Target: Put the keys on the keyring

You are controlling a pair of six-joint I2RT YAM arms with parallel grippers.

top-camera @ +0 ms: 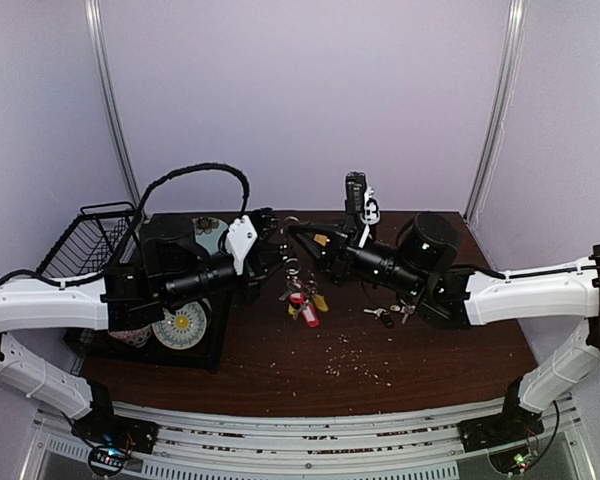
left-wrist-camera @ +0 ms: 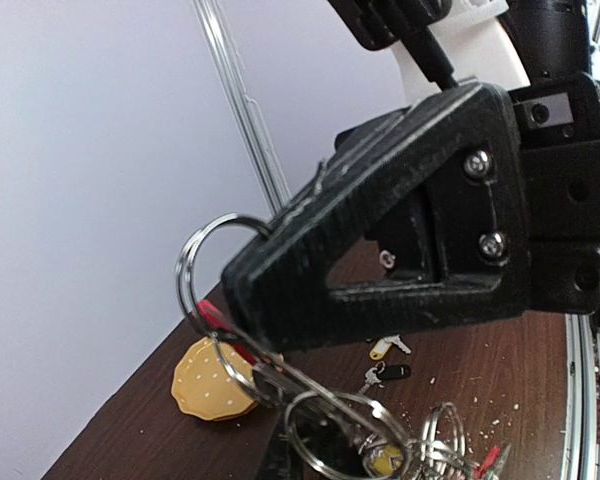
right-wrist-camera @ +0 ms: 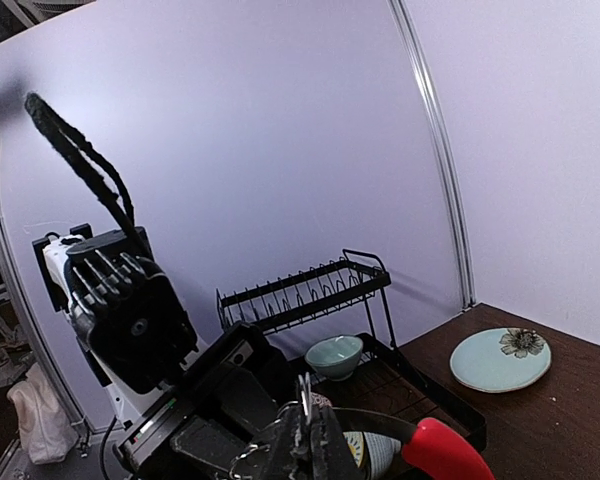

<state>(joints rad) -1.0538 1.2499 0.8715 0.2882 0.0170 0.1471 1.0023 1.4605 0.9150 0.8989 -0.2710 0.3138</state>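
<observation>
Keyring (left-wrist-camera: 187,262) silver w/ red section.

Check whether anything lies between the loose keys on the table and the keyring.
Nothing visible does. The keys lie on the table, right of the hanging keyring, with bare wood between them.

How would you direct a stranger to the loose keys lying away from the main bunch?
Start at the dark wooden table. Right of its centre, beside the right arm, lie a few loose keys. Unlike the red-tagged bunch at the middle, they lie flat and show no red.
</observation>
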